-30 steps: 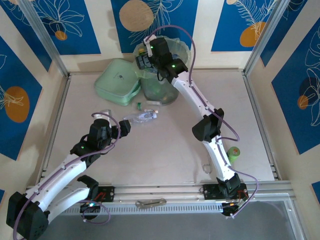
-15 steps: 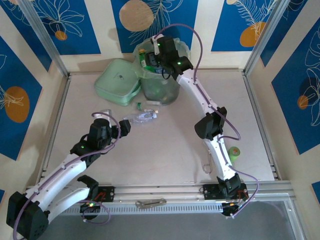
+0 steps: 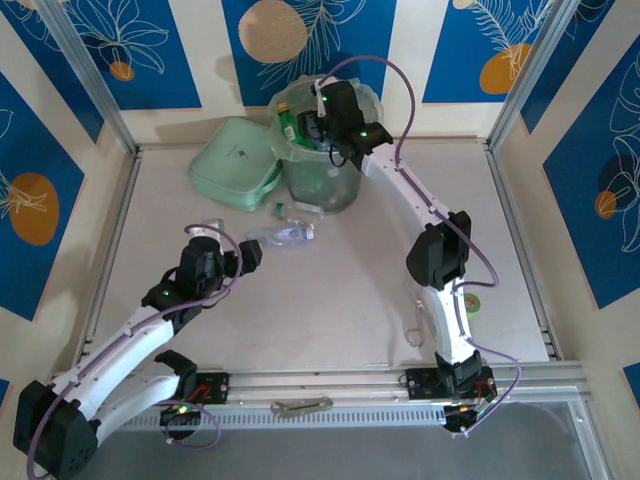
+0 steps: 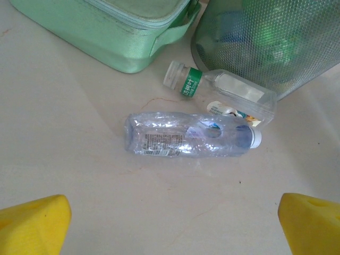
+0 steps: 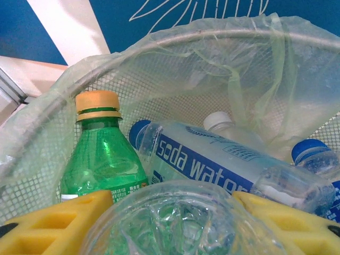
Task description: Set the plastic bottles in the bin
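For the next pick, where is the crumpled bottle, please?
Top view: the crumpled bottle lies ahead of the left gripper, beside a second bottle by the bin.

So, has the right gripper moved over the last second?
Yes. The right gripper, gripping a clear bottle, shifted slightly rightward above the bin's opening.

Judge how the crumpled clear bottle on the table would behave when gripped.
The crumpled clear bottle looks empty and dented, so it is probably very light, with walls that give under squeezing. Lying on its side on the smooth table, it may roll or skid if nudged. The green-banded bottle right beside it could get knocked.
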